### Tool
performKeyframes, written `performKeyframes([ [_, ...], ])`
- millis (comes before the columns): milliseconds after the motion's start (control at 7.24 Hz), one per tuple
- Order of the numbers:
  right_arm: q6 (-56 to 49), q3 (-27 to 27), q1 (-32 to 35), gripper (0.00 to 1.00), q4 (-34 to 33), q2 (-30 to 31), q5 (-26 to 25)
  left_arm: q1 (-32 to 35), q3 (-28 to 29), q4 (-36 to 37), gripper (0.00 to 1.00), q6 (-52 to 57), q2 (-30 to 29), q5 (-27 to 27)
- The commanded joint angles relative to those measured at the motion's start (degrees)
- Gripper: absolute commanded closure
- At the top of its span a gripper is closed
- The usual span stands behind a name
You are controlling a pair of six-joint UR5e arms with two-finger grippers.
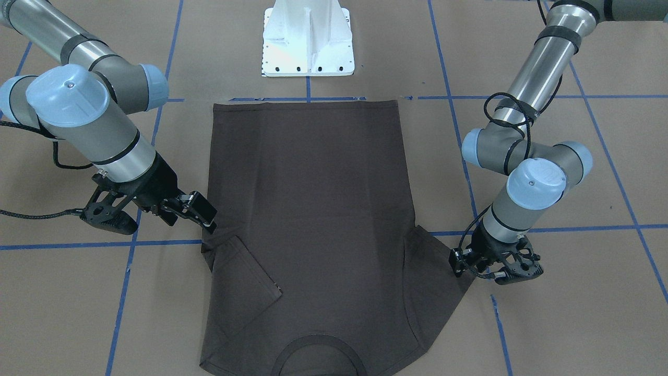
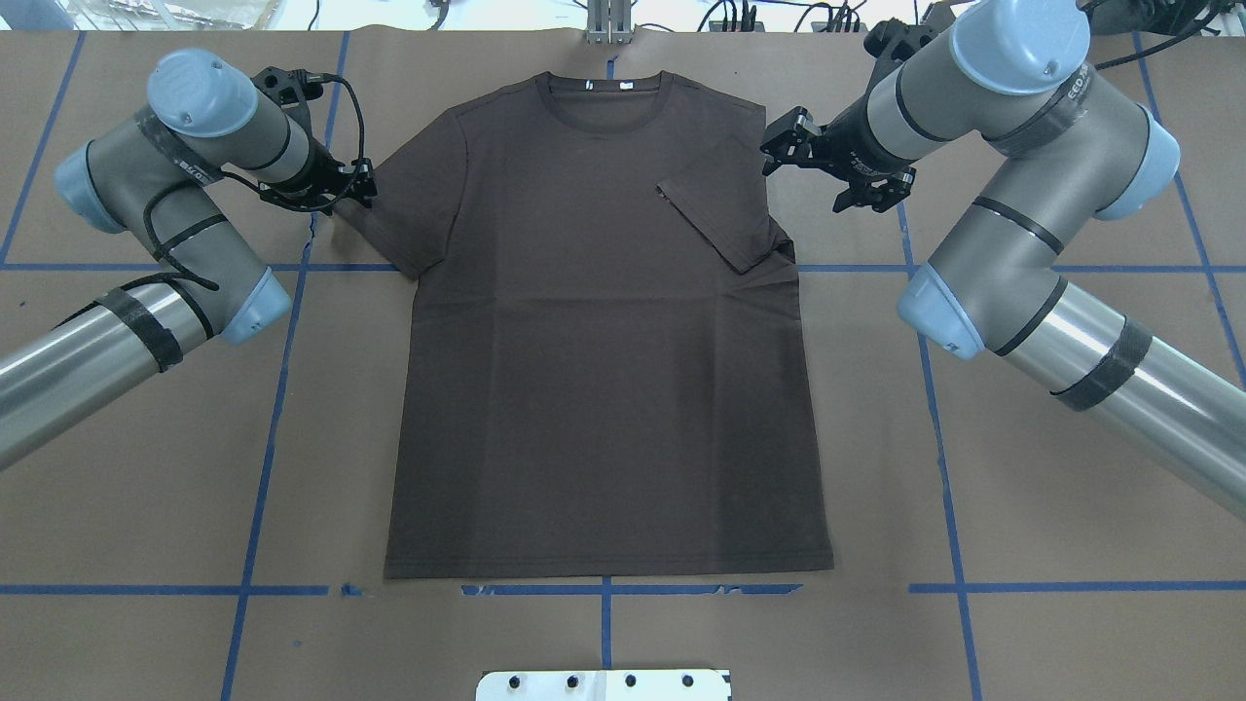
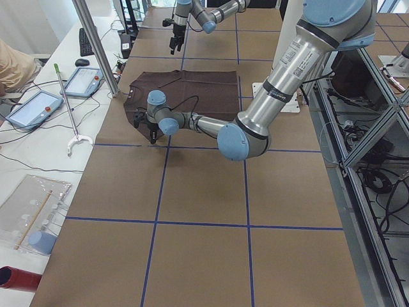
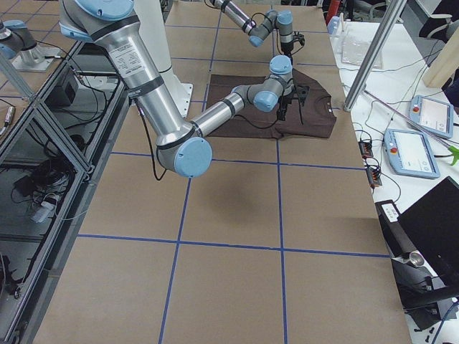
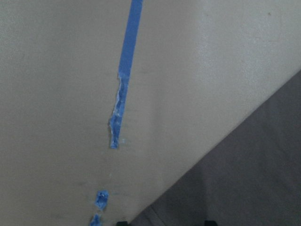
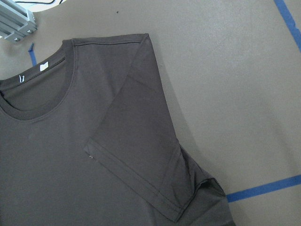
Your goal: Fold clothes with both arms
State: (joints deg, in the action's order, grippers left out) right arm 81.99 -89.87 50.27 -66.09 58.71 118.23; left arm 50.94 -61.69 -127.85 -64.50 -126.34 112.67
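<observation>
1. Now, the left gripper (image 2: 362,185) sits low at the outer hem of the shirt's left sleeve (image 2: 409,214). In its wrist view two fingertips show apart at the bottom edge, with the cloth's edge between them, so it is not yet clamped on anything.
2. To do this step well, I judge it should close on the hem only. It should pinch both layers of the sleeve and take care not to scrape the brown paper of the tabletop (image 2: 973,438) or snag the torn blue tape (image 5: 127,52) just beside the cloth.
3. The sleeve should then be carried inward in a low arc and laid flat on the chest, to mirror the other side.
4. The right gripper (image 2: 779,148) hovers with its fingers apart, just off the shirt's right shoulder and holding nothing. The right sleeve (image 2: 720,214) already lies folded inward over the chest.
5. The T-shirt (image 2: 604,389) lies flat, front up, in the middle of the tabletop, with its collar (image 2: 605,122) on the far side from the robot.
6. Pulling too hard could drag the body askew, so the lift should be short.
</observation>
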Motion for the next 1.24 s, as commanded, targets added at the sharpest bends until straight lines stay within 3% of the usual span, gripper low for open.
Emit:
performKeyframes([
  [0, 0.0, -0.1, 0.0, 0.0, 0.0, 0.0, 0.0, -0.1, 0.1, -0.1, 0.81, 0.0, -0.1, -0.3],
  [138, 0.0, -0.6, 0.1, 0.0, -0.1, 0.1, 0.0, 0.0, 0.1, -0.1, 1.0, -0.1, -0.1, -0.1],
  [690, 0.0, -1.1, 0.1, 0.0, -0.1, 0.1, 0.1, 0.0, -2.5, 0.2, 1.0, -1.5, -1.4, 0.5],
  [828, 0.0, -1.1, 0.1, 0.0, -0.1, 0.1, 0.2, -0.1, -4.0, 0.8, 1.0, -5.5, -3.5, 0.9],
  [1104, 0.0, -1.0, 0.1, 0.0, -0.1, 0.4, 0.3, -1.6, -1.5, 3.0, 1.0, -9.0, -8.6, 2.6],
])
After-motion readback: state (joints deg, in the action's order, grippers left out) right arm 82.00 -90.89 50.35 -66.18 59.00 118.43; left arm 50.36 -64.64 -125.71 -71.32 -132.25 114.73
